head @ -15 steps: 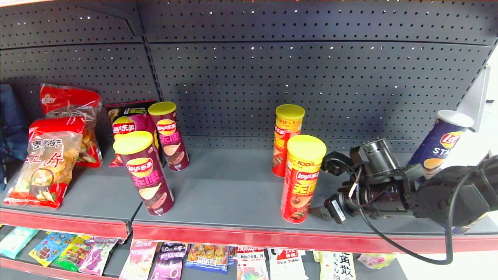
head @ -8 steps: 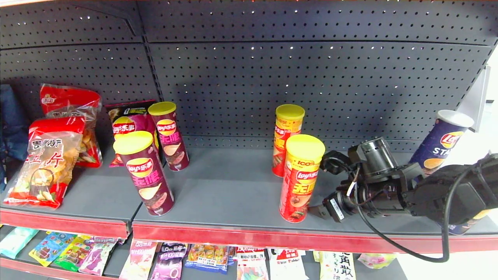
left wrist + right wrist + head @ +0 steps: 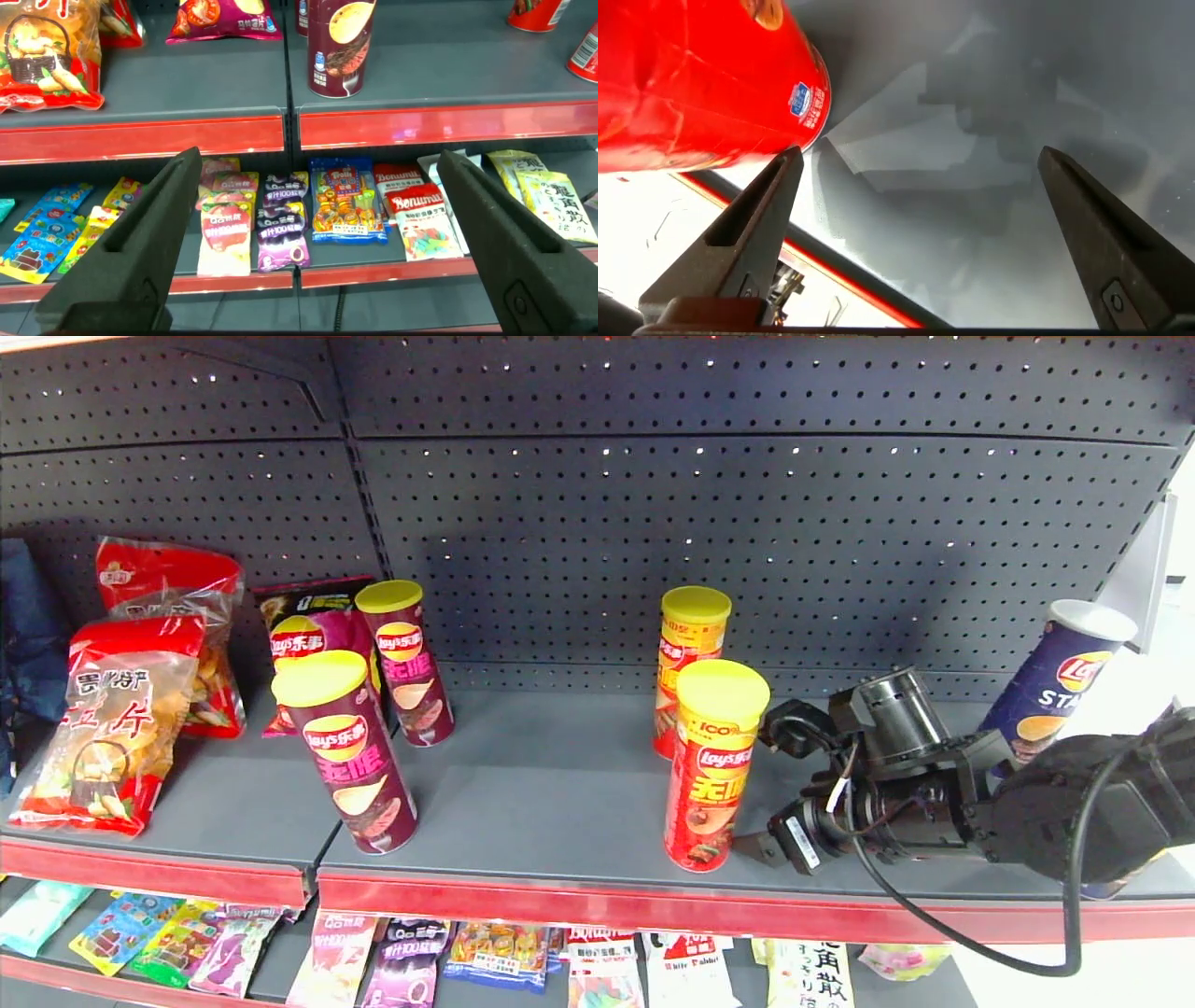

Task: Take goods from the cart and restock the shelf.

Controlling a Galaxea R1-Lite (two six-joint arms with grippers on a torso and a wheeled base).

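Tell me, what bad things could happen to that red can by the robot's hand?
1. The front red can stands near the shelf's red front edge, with the open right hand close beside it. A sideways nudge might tip it off.
2. The back red can stands just behind it, so a backward topple could knock that one too.
3. The blue can stands close behind the right arm; a swing might bump it.

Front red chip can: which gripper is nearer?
Right. The right gripper is open just beside the red can on the shelf; the left gripper hangs back from the shelf.
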